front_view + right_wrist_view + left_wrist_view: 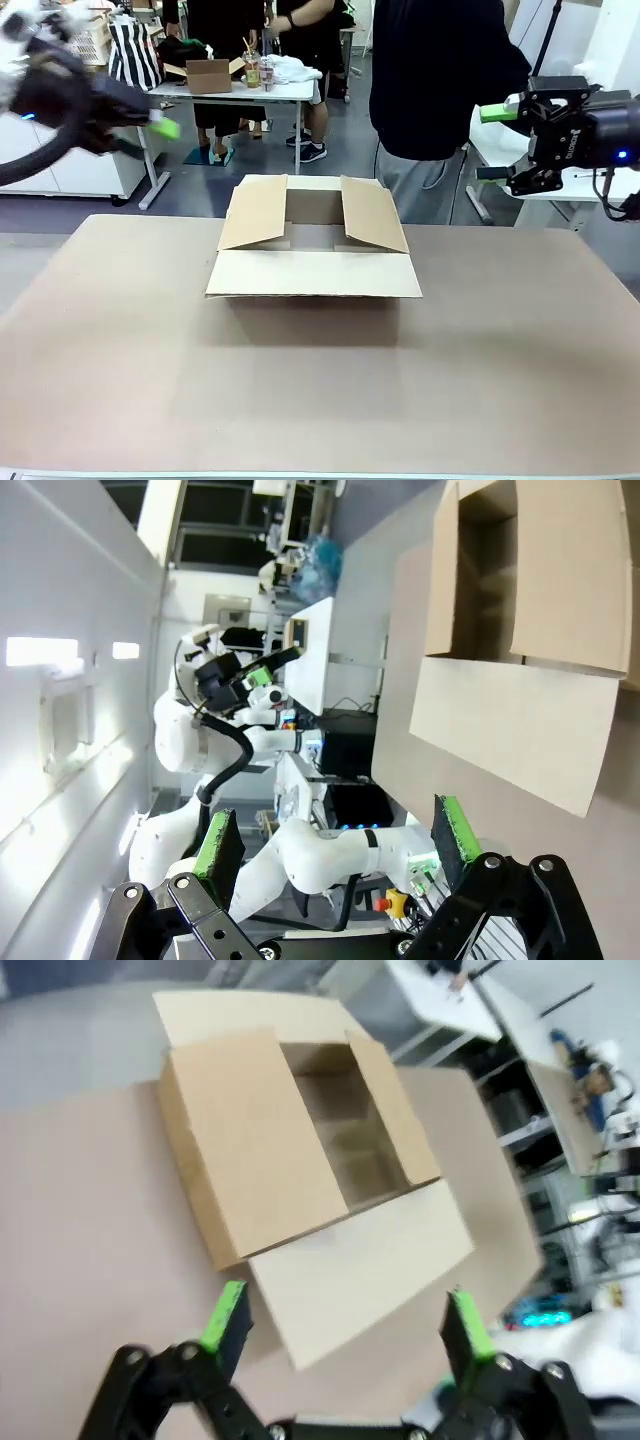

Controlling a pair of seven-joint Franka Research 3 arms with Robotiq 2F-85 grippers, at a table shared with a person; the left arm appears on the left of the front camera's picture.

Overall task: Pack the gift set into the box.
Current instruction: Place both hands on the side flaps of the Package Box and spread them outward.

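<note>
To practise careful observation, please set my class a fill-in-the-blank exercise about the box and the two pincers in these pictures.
1. The box stands on the table with its top flaps ____.
2. The box is made of brown ____.
3. The left pincer and the right pincer, both raised above the table, each hold ____.
Missing words: open; cardboard; nothing.

Bright, even indoor light; the box (pixel 313 272) casts a soft near-side shadow, and the left claw (pixel 148 138) looks blurred.
</note>
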